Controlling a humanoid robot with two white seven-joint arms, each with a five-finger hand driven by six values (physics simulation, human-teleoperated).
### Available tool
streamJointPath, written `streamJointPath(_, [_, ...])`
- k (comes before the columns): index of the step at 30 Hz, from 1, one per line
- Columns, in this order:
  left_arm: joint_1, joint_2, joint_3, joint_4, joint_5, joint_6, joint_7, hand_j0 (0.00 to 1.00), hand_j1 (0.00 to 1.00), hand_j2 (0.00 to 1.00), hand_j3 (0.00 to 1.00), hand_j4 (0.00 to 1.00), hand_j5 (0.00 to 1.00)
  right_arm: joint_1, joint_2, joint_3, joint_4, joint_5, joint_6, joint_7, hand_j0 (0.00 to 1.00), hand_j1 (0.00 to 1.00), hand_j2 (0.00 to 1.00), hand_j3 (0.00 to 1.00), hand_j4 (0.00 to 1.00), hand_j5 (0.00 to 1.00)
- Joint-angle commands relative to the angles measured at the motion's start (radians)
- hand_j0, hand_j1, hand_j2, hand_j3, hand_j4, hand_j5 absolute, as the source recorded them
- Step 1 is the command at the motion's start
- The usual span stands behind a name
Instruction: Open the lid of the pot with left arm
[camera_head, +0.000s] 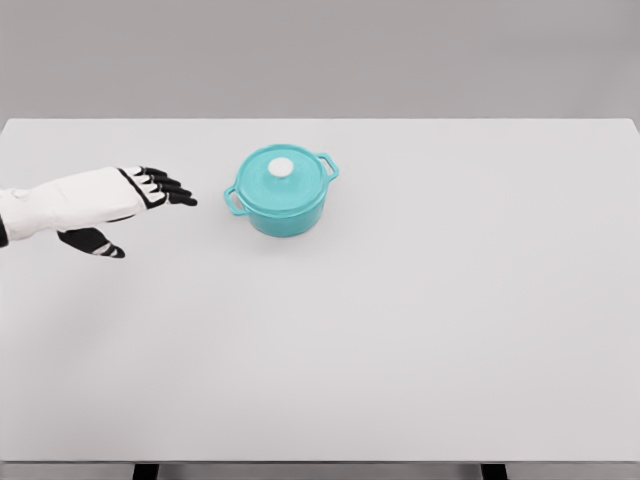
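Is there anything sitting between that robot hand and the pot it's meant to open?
No, nothing visible. The left hand hovers with fingers spread to the left of the teal pot, and only bare white table lies between them. The lid with its white knob is on the pot.

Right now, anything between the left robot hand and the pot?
Nothing. In the head view, only bare white table separates the left robot hand from the teal pot; its lid is on.
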Motion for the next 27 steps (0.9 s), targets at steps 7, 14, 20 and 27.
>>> streamJointPath(7, [-0.003,-0.005,-0.003,-0.001,0.003,-0.003,-0.001,1.00,1.00,1.00,1.00,1.00,1.00,0.014,0.000,-0.001,0.005,0.000,0.001,0.000,1.00,1.00,1.00,1.00,1.00,1.00])
streamJointPath(14, [-0.159,0.049,-0.120,0.037,0.102,-0.003,-0.001,1.00,1.00,1.00,1.00,1.00,1.00,0.015,0.000,-0.001,0.005,0.000,0.001,0.000,1.00,1.00,1.00,1.00,1.00,1.00])
streamJointPath(20, [-0.615,-0.034,-0.606,0.137,0.107,-0.003,-0.001,1.00,1.00,1.00,1.00,1.00,1.00,0.015,0.000,-0.001,0.005,0.000,0.001,0.000,1.00,1.00,1.00,1.00,1.00,1.00])
streamJointPath(27, [-0.724,-0.201,-0.646,0.304,0.106,-0.003,-0.001,1.00,1.00,1.00,1.00,1.00,1.00,0.014,0.000,-0.001,0.005,0.000,0.001,0.000,1.00,1.00,1.00,1.00,1.00,1.00])
